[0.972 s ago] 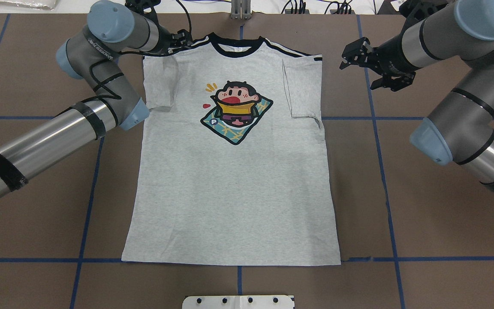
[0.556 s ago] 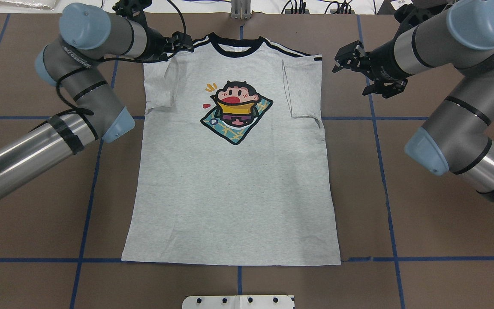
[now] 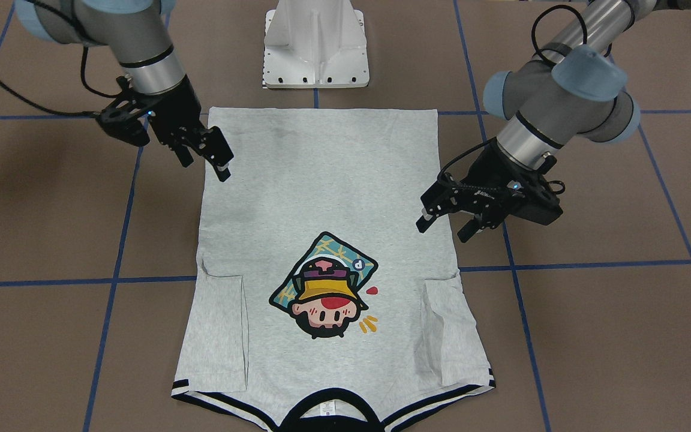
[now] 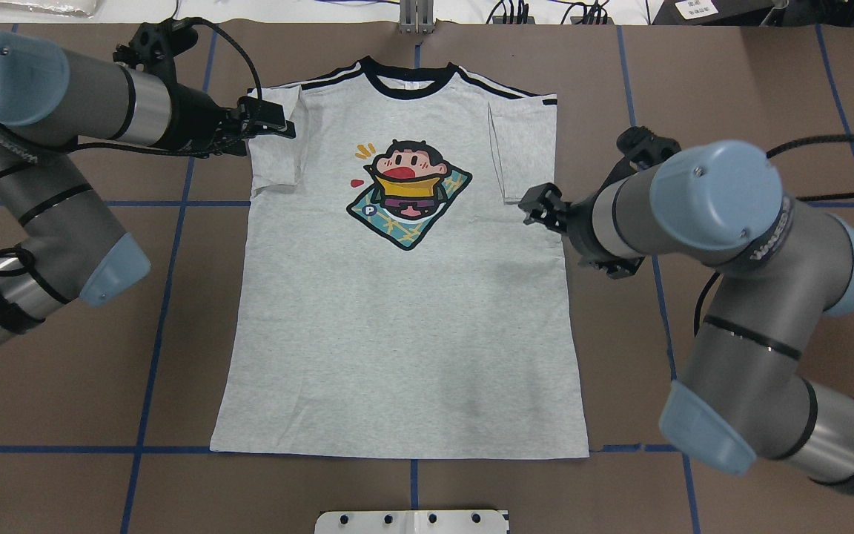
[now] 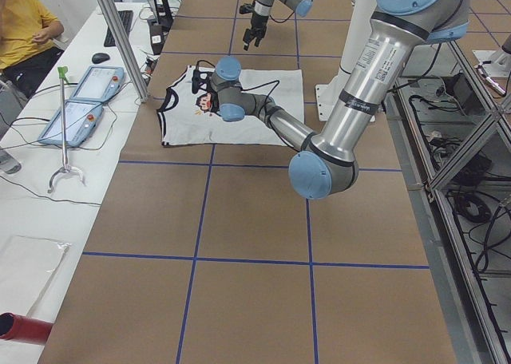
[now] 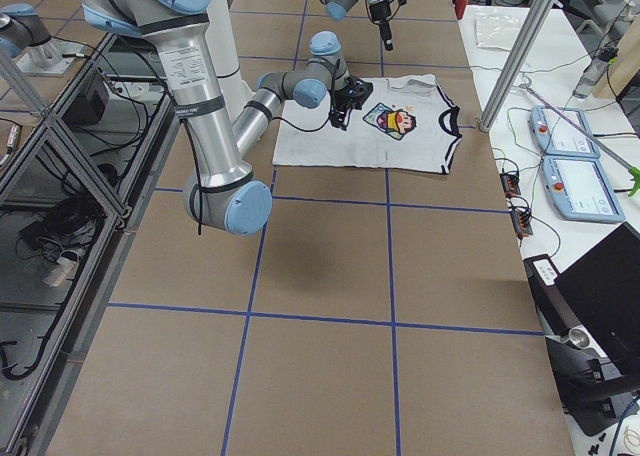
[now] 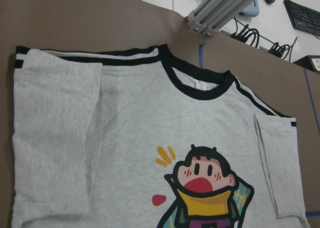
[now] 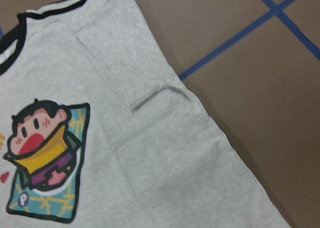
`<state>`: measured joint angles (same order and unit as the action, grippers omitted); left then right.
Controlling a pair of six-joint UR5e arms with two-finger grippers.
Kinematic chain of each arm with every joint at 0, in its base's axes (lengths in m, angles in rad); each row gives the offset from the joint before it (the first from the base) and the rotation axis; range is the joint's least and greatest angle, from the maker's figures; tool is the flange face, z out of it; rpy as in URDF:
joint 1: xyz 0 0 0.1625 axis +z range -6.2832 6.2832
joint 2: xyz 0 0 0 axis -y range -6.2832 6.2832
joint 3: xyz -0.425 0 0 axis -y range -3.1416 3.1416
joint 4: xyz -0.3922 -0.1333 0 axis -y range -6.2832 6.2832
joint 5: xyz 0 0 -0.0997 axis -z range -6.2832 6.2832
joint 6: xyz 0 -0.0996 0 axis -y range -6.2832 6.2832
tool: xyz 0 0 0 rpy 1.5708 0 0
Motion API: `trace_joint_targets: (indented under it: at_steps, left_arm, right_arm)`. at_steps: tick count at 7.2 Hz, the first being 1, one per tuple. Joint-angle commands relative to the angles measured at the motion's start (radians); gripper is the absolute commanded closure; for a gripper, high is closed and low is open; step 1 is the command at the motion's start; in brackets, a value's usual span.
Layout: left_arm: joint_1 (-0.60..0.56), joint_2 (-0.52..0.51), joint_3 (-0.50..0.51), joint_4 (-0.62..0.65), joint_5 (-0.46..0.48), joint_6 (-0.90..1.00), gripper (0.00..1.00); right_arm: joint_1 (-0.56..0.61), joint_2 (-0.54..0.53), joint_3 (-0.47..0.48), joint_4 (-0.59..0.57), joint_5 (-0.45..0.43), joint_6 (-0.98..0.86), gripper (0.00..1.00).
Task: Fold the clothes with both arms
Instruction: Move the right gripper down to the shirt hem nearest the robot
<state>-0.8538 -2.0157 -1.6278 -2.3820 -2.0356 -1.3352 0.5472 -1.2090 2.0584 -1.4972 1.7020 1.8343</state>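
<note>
Right arm (image 4: 716,196) has swung over blue tape (image 4: 64,449) beside T-shirt (image 4: 397,334).

T-shirt (image 4: 397,334) print: white letter "P" in a small dark round badge (image 4: 369,211), lower left of the cartoon, frame centre.
Right arm (image 4: 701,196) wrist band: lettering begins "www", rest unclear.
Left arm (image 4: 41,200) band: lettering, unreadable.
Neck tag (image 3: 326,408): print too small to read.
</note>
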Motion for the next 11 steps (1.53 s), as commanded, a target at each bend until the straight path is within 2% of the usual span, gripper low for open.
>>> trace_joint_targets:
  at_steps: [1, 3, 5, 6, 7, 11]
  left_arm:
    - [0.001, 0.061, -0.075, 0.015, -0.009, 0.004, 0.01]
    - [0.001, 0.061, -0.101, 0.015, -0.009, 0.001, 0.01]
    - [0.001, 0.089, -0.125, 0.009, -0.009, 0.002, 0.01]
    - [0.002, 0.097, -0.144, 0.017, -0.034, 0.002, 0.01]
    - [0.001, 0.104, -0.147, 0.018, -0.099, 0.001, 0.02]
    - [-0.001, 0.109, -0.172, 0.018, -0.097, 0.001, 0.02]
  right_arm:
    - [-0.140, -0.120, 0.119, -0.052, -0.085, 0.150, 0.01]
    - [-0.251, -0.170, 0.123, -0.060, -0.203, 0.297, 0.02]
    - [-0.315, -0.191, 0.117, -0.061, -0.232, 0.382, 0.03]
    - [-0.347, -0.193, 0.106, -0.061, -0.234, 0.411, 0.04]
    - [-0.358, -0.193, 0.079, -0.058, -0.228, 0.414, 0.05]
    - [-0.409, -0.195, 0.031, -0.049, -0.174, 0.476, 0.11]
